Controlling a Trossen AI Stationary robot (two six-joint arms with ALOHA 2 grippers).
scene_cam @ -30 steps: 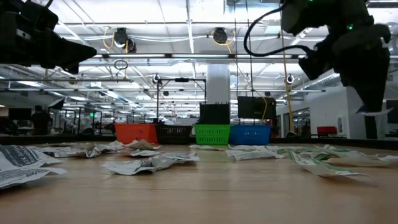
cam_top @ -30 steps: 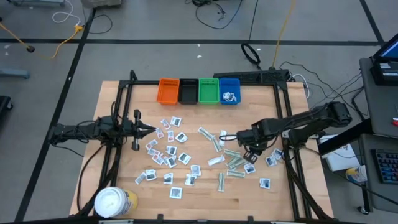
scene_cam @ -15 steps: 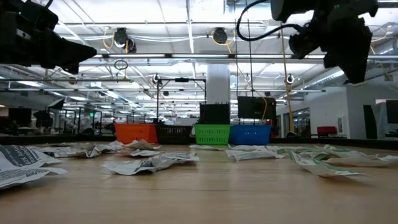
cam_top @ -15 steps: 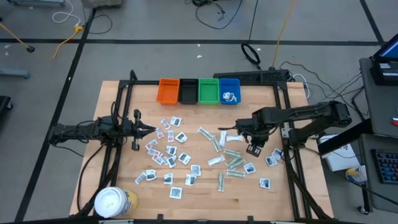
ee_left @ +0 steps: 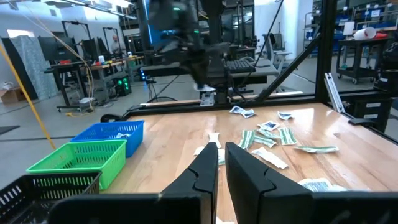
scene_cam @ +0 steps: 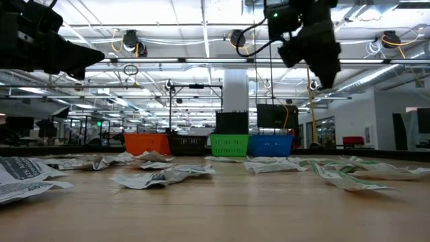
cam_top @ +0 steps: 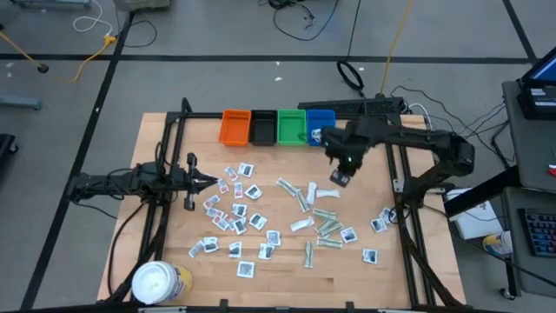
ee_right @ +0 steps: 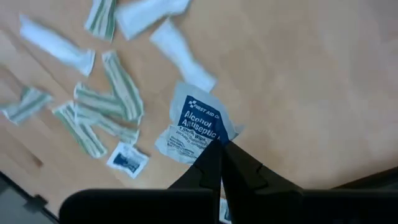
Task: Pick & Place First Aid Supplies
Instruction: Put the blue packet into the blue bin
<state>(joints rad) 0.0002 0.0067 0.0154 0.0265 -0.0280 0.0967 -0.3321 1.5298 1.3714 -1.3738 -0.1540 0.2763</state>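
Note:
Many first aid supplies lie flat on the wooden table: white sachets [cam_top: 237, 214] left of the middle and pale green strip wrappers [cam_top: 327, 226] to the right. My right gripper [cam_top: 340, 171] hangs over the table just near of the blue bin [cam_top: 320, 128], shut on a white sachet with blue print [ee_right: 194, 129]. My left gripper [cam_top: 208, 182] waits at the table's left, level, its fingers shut [ee_left: 221, 163] and holding nothing. My right gripper pinches the sachet by one edge [ee_right: 213, 139] between its two fingertips. The fingers point down from above. The sachet hangs from the fingertips, lifted clear of the table [cam_top: 339, 178].
Orange [cam_top: 234, 127], black [cam_top: 261, 128], green [cam_top: 290, 127] and blue bins stand in a row at the far edge; the blue one holds a few packets [cam_top: 321, 136]. A white-lidded yellow tub [cam_top: 160, 283] stands at the near left corner. Black frame rails [cam_top: 401, 200] run along both sides.
My right gripper has risen from the packets at the table's right and swung toward the far edge and leftward, toward the blue bin. It has stayed shut on the sachet, which has travelled with it clear of the table.

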